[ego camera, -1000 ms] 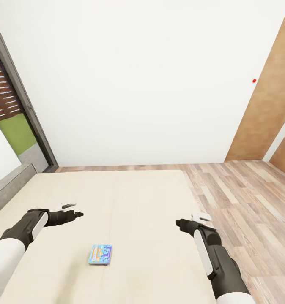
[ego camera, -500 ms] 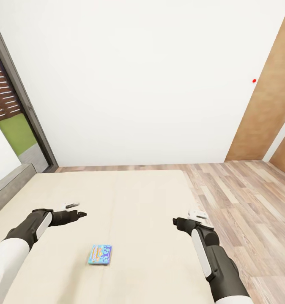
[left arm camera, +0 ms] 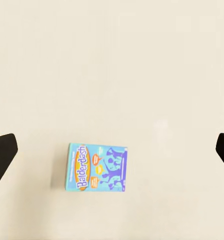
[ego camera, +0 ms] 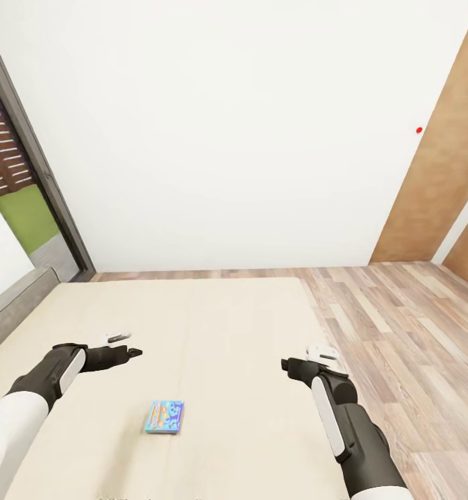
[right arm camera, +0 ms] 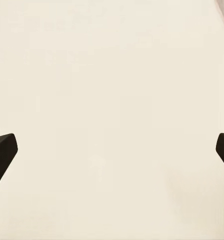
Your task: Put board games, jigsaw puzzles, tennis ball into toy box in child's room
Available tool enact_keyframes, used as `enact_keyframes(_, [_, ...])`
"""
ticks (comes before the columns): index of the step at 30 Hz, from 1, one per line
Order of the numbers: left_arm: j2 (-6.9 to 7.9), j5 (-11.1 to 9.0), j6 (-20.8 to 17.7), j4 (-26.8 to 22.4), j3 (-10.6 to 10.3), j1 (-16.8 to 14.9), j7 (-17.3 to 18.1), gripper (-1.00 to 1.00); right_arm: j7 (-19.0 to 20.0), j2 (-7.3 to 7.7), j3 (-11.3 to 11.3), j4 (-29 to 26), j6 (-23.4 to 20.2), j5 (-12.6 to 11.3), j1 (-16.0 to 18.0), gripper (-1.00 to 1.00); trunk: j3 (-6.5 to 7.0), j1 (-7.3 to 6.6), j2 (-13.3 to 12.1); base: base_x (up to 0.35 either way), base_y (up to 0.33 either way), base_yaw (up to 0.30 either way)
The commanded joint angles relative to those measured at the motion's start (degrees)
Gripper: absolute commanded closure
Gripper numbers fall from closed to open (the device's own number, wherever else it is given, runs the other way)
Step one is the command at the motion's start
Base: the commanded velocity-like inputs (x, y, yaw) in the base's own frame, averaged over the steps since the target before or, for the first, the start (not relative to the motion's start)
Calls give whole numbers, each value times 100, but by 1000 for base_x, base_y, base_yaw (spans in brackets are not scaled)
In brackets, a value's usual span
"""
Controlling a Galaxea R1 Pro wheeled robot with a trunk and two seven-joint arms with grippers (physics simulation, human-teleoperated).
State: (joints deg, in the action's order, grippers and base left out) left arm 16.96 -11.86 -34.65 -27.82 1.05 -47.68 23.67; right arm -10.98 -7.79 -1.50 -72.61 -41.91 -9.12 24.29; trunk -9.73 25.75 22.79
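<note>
A blue board game is lying flat on the cream bed, near the robot and between the two arms, a little closer to the left one. The left hand is being held above the cover, well apart from the box, with its fingers spread wide and nothing gripped; in the left wrist view the board game is seen between the two dark fingertips, lower than the midpoint of the gap. The right hand is likewise being held wide open and empty over bare cover, as its wrist view shows. The likeliest failure is judged to be a missed pinch: the box is thin and flat, so the fingertips could be pressed into the soft cover and slid over its top, or the box could be pushed along the bed instead of lifted. A skewed approach could also catch only a corner and let it tip out. Plenty of free cover is lying around the box on all sides, so room for repositioning is not being limited. The grey headboard is lying far to the left, and the bed's right edge, beyond which the wood floor begins, is passing just beside the right arm.
</note>
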Motion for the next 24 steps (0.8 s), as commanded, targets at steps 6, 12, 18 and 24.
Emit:
enact_keyframes(6, [1,-20,-42,-4,9,-4,6,-100,-43,4,-10,7,-27,-63,5,-100,-68,3,13,0,0,0])
enact_keyframes(12, [1,-19,-42,-4,9,-4,5,-100,-44,-2,-9,-4,-28,-64,4,-100,-124,3,13,0,0,0])
enact_keyframes(18, [1,-25,-47,-10,16,-4,6,-100,-44,-14,-13,-69,-317,-63,15,-100,-181,3,13,0,0,0])
enact_keyframes(24, [1,-29,-78,-59,19,-16,-4,-100,-37,-26,-17,-238,-906,-70,96,-100,-238,3,13,0,0,0])
